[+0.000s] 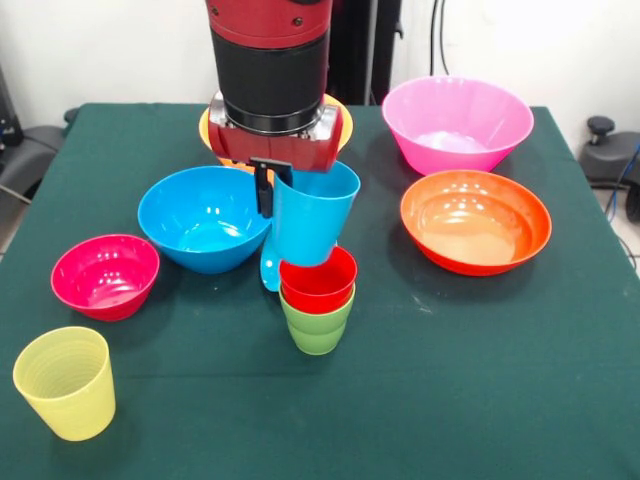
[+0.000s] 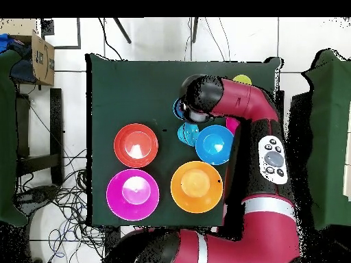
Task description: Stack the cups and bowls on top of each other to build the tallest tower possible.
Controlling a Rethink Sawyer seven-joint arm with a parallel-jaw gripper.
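My gripper [image 1: 272,192] is shut on the rim of a light blue cup [image 1: 312,215], which hangs tilted with its base at the rim of the red cup [image 1: 320,280]. The red cup sits nested in a lime green cup [image 1: 317,330], forming a short tower mid-table. One black finger [image 1: 263,190] shows outside the blue cup's rim. A small light blue bowl [image 1: 269,268] stands on edge just left of the stack. A yellow ribbed cup [image 1: 66,384] stands at the front left. In the overhead view the arm's wrist [image 2: 200,97] covers the gripper; the blue cup's rim [image 2: 179,109] peeks out.
A medium blue bowl [image 1: 203,218] and a small magenta bowl [image 1: 104,275] sit left of the stack. A wide red-orange bowl [image 1: 475,220] and a large pink bowl [image 1: 457,123] are on the right. A yellow-orange bowl [image 1: 343,118] lies behind the arm.
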